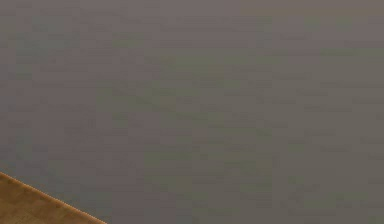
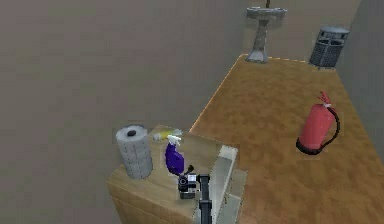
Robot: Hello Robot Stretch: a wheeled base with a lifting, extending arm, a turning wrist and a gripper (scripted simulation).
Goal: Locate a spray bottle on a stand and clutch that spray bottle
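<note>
Arm side view, low and just left of the middle: a pale wooden stand (image 2: 135,190) carries a purple spray bottle (image 2: 172,158) with a white head, upright near the stand's far edge. A grey-white roll of paper (image 2: 131,150) stands just beside the bottle, on its left in the picture. The dark arm (image 2: 204,203) rises from the bottom edge, and the gripper (image 2: 181,178) sits at its far end, right at the foot of the bottle. Whether the gripper touches the bottle or holds anything cannot be told, because the bottle stands on the stand directly at it. A white-edged object (image 2: 229,168), possibly part of a fixture, lies just right of the stand. Farther out, a wooden floor (image 2: 250,100) runs up the picture. A red fire extinguisher (image 2: 316,126) rests on it toward the right, well apart from the stand. At the top stand a grey pedestal sink (image 2: 264,30) and a dark bin (image 2: 329,47). Forward view: a plain grey wall (image 1: 200,100), with a corner of the floor at the lower left.
</note>
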